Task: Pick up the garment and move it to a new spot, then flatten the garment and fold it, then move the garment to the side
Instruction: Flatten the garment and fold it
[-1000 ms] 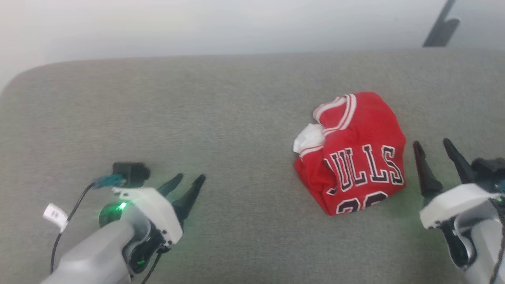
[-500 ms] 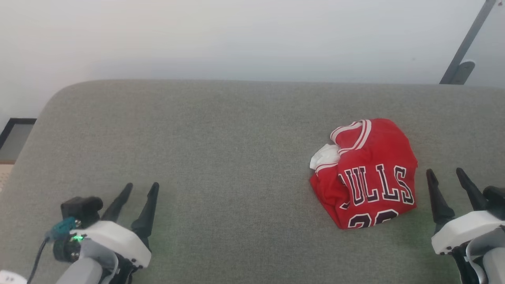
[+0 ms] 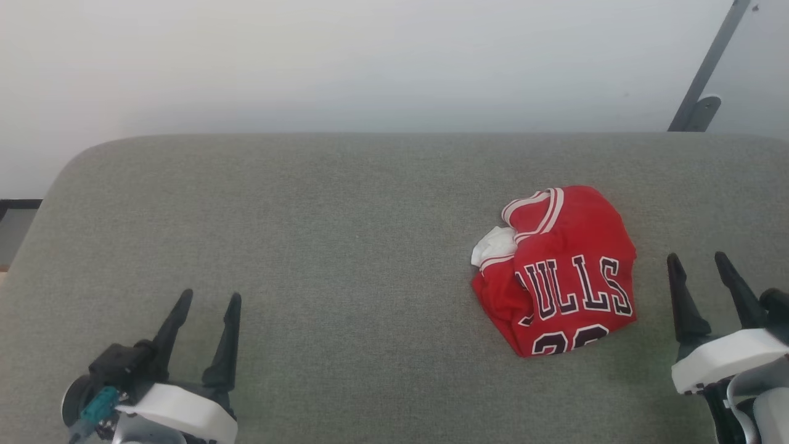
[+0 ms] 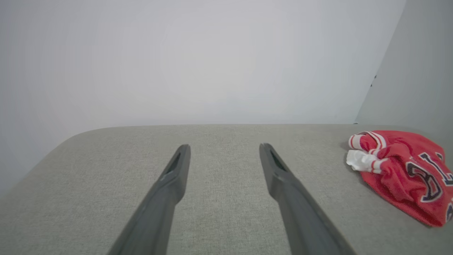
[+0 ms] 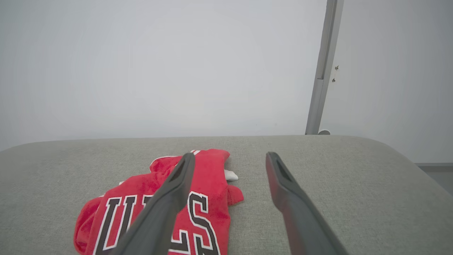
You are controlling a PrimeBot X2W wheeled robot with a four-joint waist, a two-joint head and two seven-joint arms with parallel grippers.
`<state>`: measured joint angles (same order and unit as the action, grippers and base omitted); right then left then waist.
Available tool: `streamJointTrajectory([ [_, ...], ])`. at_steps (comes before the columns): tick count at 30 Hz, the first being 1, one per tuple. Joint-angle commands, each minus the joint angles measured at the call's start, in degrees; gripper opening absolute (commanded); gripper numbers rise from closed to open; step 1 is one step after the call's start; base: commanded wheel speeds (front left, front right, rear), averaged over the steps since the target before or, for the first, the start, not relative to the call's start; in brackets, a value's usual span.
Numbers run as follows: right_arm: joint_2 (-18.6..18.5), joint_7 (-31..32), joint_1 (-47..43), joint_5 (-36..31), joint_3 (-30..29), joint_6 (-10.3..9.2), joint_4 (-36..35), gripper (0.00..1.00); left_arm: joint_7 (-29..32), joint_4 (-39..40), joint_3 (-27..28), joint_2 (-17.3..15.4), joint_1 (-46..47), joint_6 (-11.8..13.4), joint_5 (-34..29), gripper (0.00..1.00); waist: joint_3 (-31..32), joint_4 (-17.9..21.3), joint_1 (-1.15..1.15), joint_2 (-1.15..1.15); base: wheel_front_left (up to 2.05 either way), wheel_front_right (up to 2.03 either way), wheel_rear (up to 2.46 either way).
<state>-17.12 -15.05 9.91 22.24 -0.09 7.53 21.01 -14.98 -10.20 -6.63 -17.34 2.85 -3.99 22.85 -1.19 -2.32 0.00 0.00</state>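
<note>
The garment (image 3: 558, 271) is crumpled near the cushion's (image 3: 308, 216) right end, with bare fabric left toward its far-left corner. The left end effector (image 3: 209, 296) and right end effector (image 3: 696, 257) are spread, empty.

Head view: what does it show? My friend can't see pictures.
A crumpled red jersey with black BULLS lettering lies on a grey cushion, right of the middle. The left fingers at the lower left and the right fingers at the lower right are spread open, holding nothing.
</note>
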Motion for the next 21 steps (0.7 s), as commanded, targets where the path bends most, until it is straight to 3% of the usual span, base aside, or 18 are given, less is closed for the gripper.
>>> streamJointTrajectory([
  [1, 0.3, -0.1, -0.7, -0.1, 0.0, -0.08, 0.1, 1.00, -0.3, -0.5, 0.8, 0.8, -1.0, -0.7, -1.3, 1.00, -0.1, 0.3, 0.00, 0.00, 0.00, 0.00, 0.00],
  [16, 0.4, -0.1, 0.0, -0.2, 0.2, -0.08, 0.5, 1.00, -0.3, -1.5, 4.5, 4.3, -1.3, -3.2, -4.3, 1.00, -0.3, 1.2, 0.00, 0.00, 0.00, 0.00, 0.00],
  [21, 0.5, -0.1, 1.1, 0.0, -0.1, -0.08, 0.2, 1.00, -0.3, -2.6, 1.3, 2.8, 3.4, -3.4, -4.5, 1.00, -1.7, 1.3, 0.00, 0.00, 0.00, 0.00, 0.00],
])
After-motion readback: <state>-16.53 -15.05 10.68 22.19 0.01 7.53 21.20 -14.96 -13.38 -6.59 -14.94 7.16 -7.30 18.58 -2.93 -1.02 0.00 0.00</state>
